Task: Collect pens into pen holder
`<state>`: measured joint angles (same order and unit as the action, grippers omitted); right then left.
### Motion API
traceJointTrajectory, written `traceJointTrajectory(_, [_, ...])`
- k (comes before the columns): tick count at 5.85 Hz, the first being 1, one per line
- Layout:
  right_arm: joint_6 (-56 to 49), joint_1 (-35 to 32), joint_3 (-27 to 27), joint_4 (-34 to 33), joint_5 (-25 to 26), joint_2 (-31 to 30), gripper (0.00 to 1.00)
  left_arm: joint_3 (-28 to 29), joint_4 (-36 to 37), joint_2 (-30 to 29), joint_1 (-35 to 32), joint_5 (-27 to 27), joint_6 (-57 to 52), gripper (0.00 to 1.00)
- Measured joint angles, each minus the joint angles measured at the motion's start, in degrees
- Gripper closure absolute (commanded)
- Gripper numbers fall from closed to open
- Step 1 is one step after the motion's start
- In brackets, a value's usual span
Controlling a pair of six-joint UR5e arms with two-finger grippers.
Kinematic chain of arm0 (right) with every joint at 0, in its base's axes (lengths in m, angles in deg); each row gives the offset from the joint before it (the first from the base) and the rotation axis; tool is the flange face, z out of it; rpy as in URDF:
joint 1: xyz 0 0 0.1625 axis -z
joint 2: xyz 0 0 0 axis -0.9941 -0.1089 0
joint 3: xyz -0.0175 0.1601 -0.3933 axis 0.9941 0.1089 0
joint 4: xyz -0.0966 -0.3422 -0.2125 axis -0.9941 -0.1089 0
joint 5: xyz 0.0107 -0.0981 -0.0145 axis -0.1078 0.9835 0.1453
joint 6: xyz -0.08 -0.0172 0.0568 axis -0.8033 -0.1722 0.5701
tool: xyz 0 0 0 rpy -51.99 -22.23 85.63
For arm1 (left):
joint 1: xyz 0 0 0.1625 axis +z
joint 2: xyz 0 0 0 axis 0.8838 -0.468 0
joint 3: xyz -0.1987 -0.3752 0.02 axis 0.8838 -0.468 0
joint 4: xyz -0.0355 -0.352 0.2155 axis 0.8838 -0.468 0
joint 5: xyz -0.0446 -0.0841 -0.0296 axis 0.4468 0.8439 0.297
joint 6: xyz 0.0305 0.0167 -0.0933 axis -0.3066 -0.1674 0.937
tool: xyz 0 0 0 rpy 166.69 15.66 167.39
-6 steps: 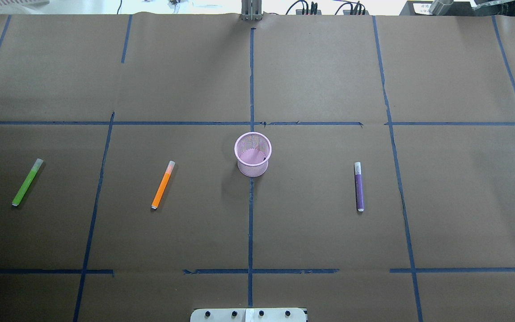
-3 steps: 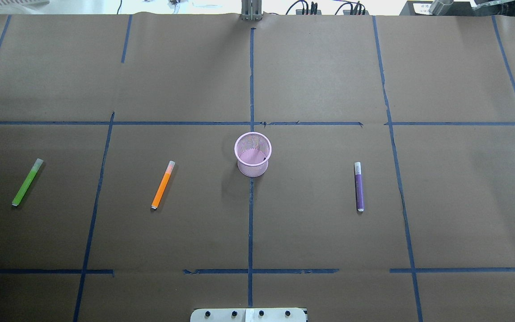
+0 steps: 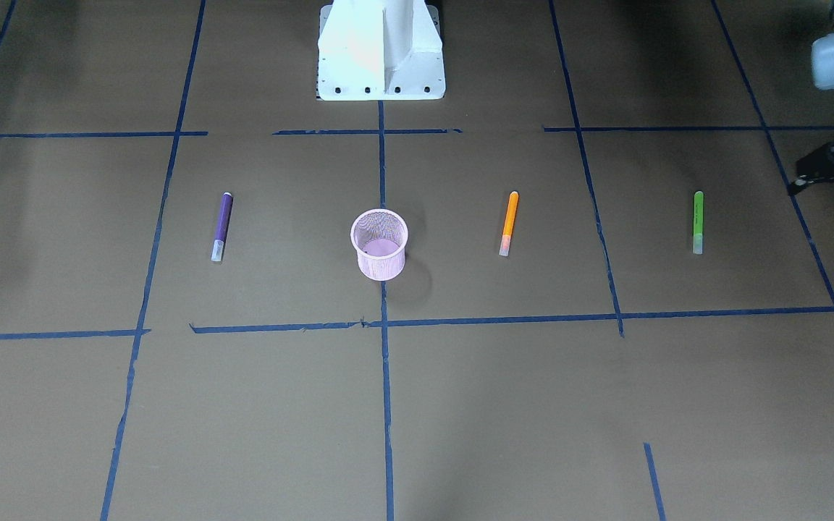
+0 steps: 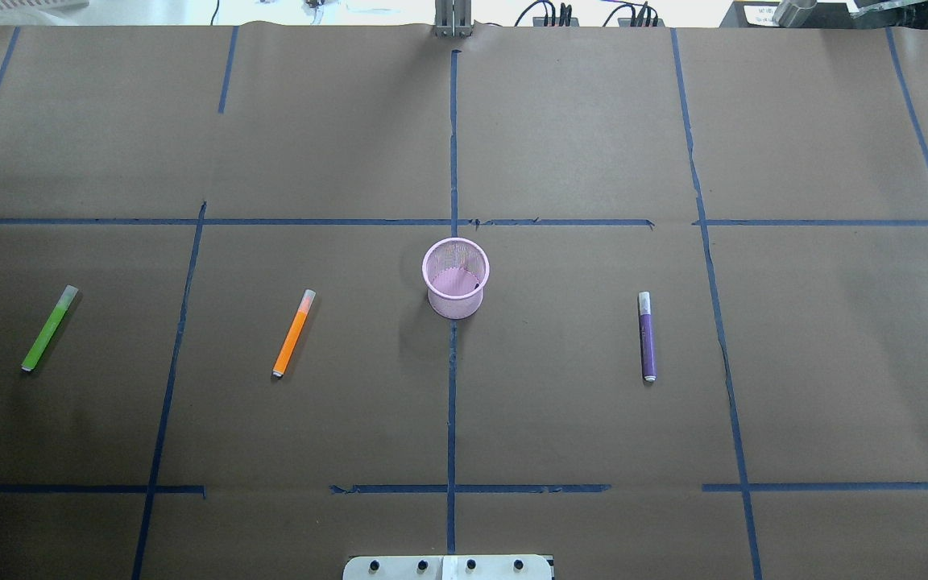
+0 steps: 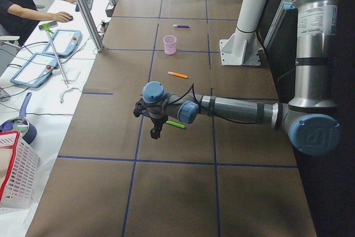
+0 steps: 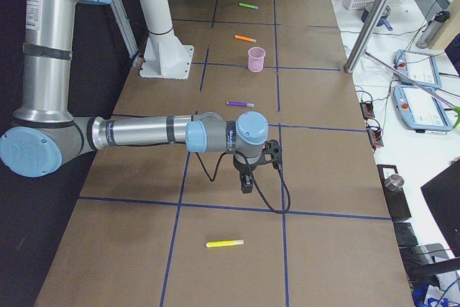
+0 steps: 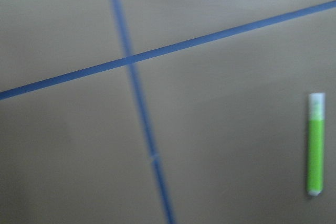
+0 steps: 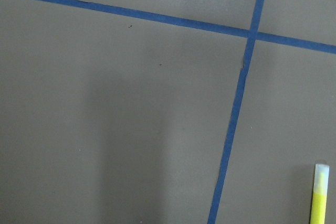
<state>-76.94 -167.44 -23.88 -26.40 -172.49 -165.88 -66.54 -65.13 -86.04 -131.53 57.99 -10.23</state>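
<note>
Pen holder (image 4: 456, 308) of pink wire mesh, upright at mid-table on brown paper, set right on the centre line of blue tape (image 4: 452, 403), straight out from the white robot base (image 3: 381, 51). Stands well apart from every pen.

Orange pen (image 4: 293, 334) flat on the table (image 4: 593, 121) to the robot's left of the holder, whitish cap end pointing away from the robot, body slightly slanted. Green pen (image 4: 50, 329) farther out on the same side, beyond a tape line, lying at a similar slant, cap also away from the robot. Purple pen (image 4: 646, 336) flat to the robot's right of the holder, nearly parallel to the centre line, cap end away from the robot too.

Left gripper (image 3: 821, 197) hovering above the paper just outward of the green pen, toward the table's left end, touching nothing; dark fingers apart in the front view, holding nothing. Blurred left wrist view: green pen at the right edge, near two crossing tape lines.

Right gripper (image 6: 246, 183) hanging over the table's far right part, between the purple pen and a yellow pen (image 6: 225, 243), clear of both. Fingers apart or together: cannot tell from this side view. Right wrist view: cap end of the yellow pen in the lower right corner.
</note>
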Motion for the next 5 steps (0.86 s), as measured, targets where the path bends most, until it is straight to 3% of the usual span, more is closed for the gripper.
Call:
traceJointTrajectory(2, [0.01, 1.10, 0.10, 0.00, 0.02, 0.06, 0.00, 2.54, 0.11, -4.50, 7.20, -1.75, 3.81, 0.06])
traceJointTrajectory(5, [-0.22, 1.55, 0.24, -0.01, 0.10, 0.07, 0.00, 4.56, 4.92, -8.00, 12.57, -4.44, 6.36, 0.18])
